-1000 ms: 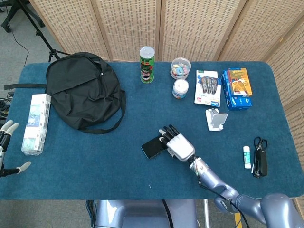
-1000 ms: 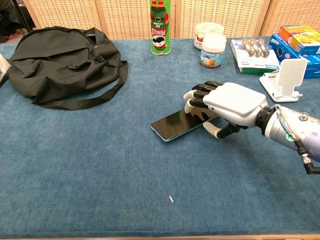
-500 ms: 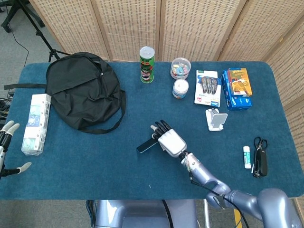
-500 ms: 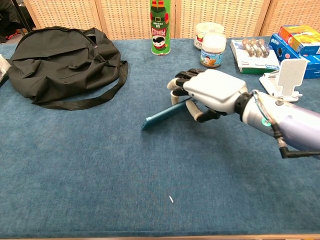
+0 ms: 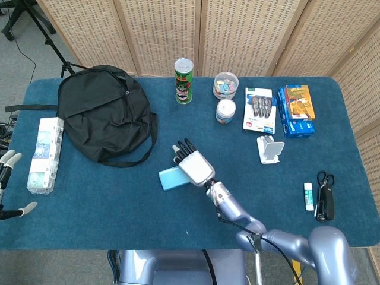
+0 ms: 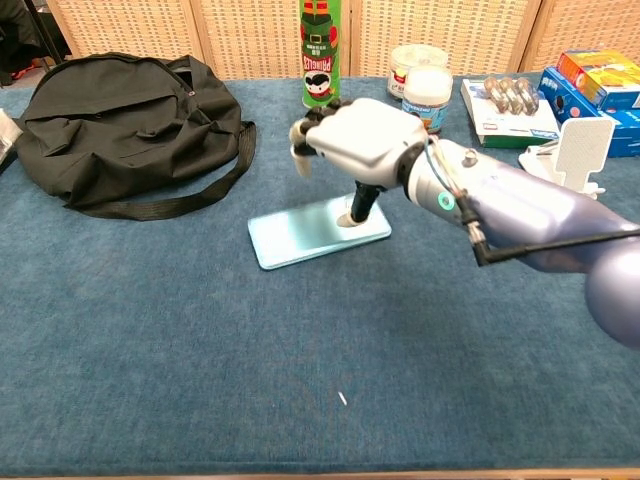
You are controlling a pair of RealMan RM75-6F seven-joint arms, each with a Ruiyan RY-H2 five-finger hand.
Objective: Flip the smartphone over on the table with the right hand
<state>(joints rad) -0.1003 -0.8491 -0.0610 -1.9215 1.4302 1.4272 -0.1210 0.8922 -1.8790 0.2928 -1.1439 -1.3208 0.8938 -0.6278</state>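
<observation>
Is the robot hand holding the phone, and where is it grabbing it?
No. The smartphone lies flat on the table; the right hand only touches its top with one digit. The left hand holds nothing.

The smartphone (image 6: 318, 230) lies flat under the right hand (image 6: 352, 140), right of the backpack (image 6: 125, 126), before the chips can (image 6: 320, 52).

The right hand (image 6: 362, 142) is hovering palm-down over the smartphone (image 6: 312, 233), with its fingers curling loosely forward and apart. Its thumb (image 6: 358, 207) is pointing down and touching the smartphone's upper face near the far edge. The right forearm is extending from the smartphone toward the robot's right side. The left hand (image 5: 7, 178) is showing only partly at the frame edge, far left of the smartphone, with its fingers spreading apart and gripping nothing.
</observation>
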